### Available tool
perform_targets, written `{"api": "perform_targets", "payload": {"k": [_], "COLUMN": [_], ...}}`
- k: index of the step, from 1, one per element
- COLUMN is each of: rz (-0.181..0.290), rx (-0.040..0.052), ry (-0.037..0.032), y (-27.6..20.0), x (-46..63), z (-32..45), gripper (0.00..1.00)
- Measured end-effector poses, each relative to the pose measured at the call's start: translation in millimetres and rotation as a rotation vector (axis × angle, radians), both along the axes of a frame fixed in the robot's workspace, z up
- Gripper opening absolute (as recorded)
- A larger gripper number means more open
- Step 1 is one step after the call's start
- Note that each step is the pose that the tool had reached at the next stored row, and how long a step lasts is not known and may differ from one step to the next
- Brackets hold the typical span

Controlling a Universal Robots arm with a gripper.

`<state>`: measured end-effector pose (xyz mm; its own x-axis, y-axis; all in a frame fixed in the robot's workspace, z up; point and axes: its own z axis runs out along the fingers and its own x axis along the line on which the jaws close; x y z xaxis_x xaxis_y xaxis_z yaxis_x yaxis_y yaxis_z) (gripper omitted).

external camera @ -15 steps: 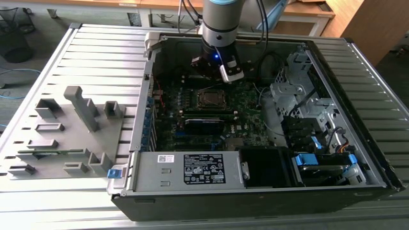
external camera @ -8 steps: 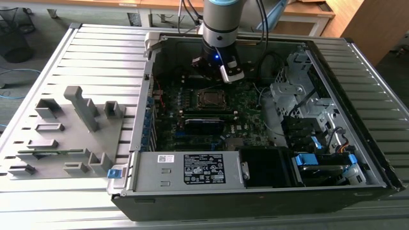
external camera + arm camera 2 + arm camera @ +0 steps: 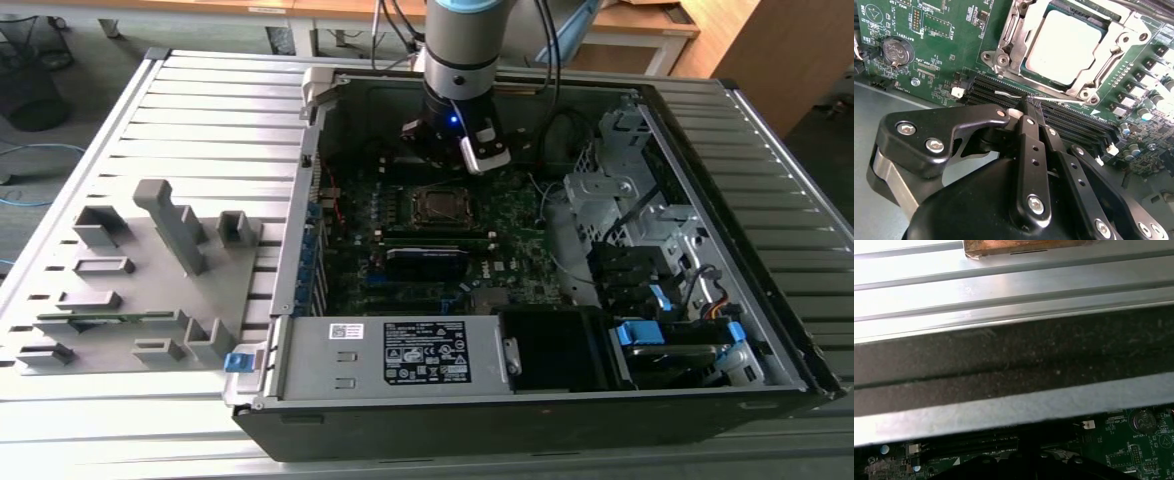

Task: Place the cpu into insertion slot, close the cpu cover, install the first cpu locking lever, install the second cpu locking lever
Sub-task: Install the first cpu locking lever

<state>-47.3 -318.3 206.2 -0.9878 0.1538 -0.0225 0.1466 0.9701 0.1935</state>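
open computer case [image 3: 534, 400] on slatted table [image 3: 200, 110]

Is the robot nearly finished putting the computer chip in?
Partly. In the second wrist view the cpu already lies in its socket, and the cpu cover looks folded down around it. In hand: nothing; the pincer is closed at a thin silver locking lever beside the socket. Whether either lever is latched down can't be told.

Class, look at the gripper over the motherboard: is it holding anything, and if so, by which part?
Nothing is held. In the second wrist view the gripper has its fingers together over the memory slots, while the cpu lies in the insertion slot under the cpu cover.
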Motion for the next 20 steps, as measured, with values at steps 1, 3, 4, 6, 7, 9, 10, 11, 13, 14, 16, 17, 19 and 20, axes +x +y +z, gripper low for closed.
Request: {"api": "perform_targets", "payload": {"k": [1,3,4,6,7,9,10,11,13,14,16,17,19,20], "rz": [0.000,0.000,0.000,0.000,0.000,0.000,0.000,0.000,0.000,0.000,0.000,0.000,0.000,0.000], "rx": [0.0000,0.0000,-0.0002,-0.0014,-0.0025,-0.0058,-0.0079,-0.0101,-0.0168,-0.0211,-0.0305,-0.0357,-0.0456,-0.0469], "ry": [0.0000,0.0000,0.0001,0.0001,0.0001,0.0002,0.0001,0.0000,0.0001,0.0001,0.0001,0.0002,0.0000,0.0000], "y": [0.0,0.0,0.0,0.0,0.0,0.0,0.0,0.0,0.0,0.0,0.0,0.0,0.0,-0.1], "x": [0.0,0.0,0.0,0.0,0.0,0.0,0.1,0.3,0.7,0.9,1.6,1.9,2.5,2.5], "z": [-0.8,-2.5,-3.3,-4.4,-4.8,-5.1,-5.2,-5.3,-5.4,-5.4,-5.5,-5.5,-5.6,-5.6], "gripper": [0.11,0.11,0.11,0.11,0.11,0.11,0.11,0.11,0.11,0.11,0.11,0.11,0.11,0.11]}}
